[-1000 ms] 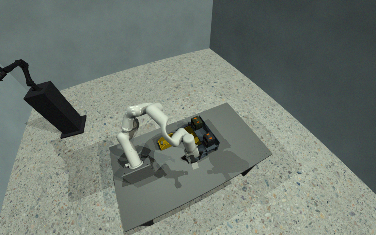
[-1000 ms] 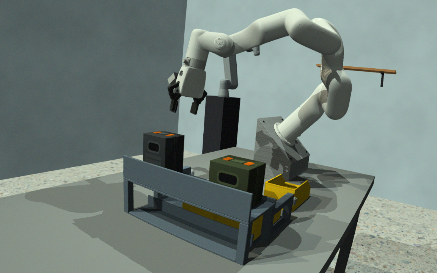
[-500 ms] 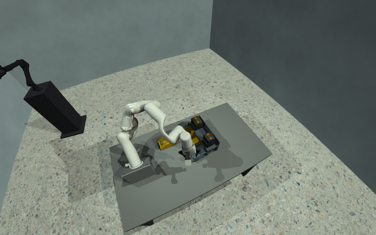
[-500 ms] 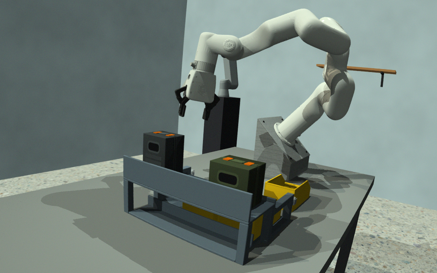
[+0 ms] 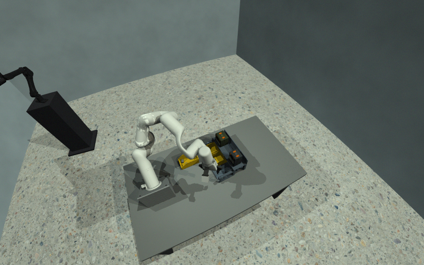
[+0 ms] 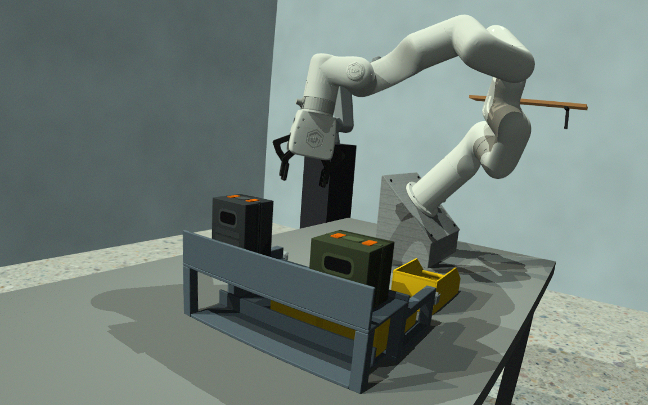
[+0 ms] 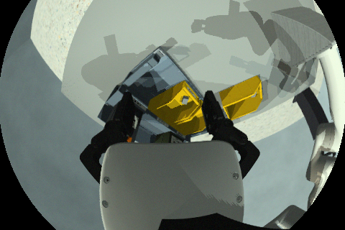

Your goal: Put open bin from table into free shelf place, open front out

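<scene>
The loose yellow open bin (image 5: 188, 162) (image 6: 451, 286) (image 7: 244, 95) stands on the table in front of the shelf (image 5: 229, 151) (image 6: 275, 282). A small grey part (image 5: 182, 161) shows in it. Two yellow bins (image 5: 220, 159) (image 7: 172, 106) stand side by side in the shelf row. The free place (image 7: 165, 73) is at the row's end, beside them; its inner end is hidden under the board. My gripper (image 5: 209, 169) (image 6: 304, 180) (image 7: 168, 99) is open and empty, high above the shelf's front side. The loose bin is off to one side, beyond a fingertip in the wrist view.
A green case (image 5: 221, 138) (image 6: 351, 256) and a dark grey case (image 5: 235, 157) (image 6: 241, 224) stand upright on the shelf's top board, rising well above the bins. A back board runs behind them. The robot's slanted base block (image 5: 156, 195) (image 6: 412, 226) stands on the table beyond the loose bin.
</scene>
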Action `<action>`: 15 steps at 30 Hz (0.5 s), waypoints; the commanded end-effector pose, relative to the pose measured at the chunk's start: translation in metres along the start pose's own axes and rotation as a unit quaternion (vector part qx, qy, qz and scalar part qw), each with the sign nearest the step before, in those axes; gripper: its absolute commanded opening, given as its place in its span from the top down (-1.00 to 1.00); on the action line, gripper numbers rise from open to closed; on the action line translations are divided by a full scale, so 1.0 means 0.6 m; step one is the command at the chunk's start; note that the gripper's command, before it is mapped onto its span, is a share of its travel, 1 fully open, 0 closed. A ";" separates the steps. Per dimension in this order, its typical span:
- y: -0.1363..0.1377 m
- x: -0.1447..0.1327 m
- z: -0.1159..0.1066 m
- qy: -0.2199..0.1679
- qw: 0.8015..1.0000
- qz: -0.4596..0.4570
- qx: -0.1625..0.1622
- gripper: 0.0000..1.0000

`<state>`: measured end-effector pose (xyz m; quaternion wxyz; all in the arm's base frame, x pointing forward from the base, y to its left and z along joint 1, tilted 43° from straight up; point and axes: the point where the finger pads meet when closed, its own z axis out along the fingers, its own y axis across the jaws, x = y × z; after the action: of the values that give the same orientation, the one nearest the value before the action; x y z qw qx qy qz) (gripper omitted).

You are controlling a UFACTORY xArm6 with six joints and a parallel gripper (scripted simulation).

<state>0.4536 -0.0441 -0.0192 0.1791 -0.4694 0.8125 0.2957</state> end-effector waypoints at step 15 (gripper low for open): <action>0.054 -0.061 0.015 -0.032 0.991 0.127 0.007 -1.00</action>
<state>0.4430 -0.0024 0.0025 0.1690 -0.3581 0.8577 0.3279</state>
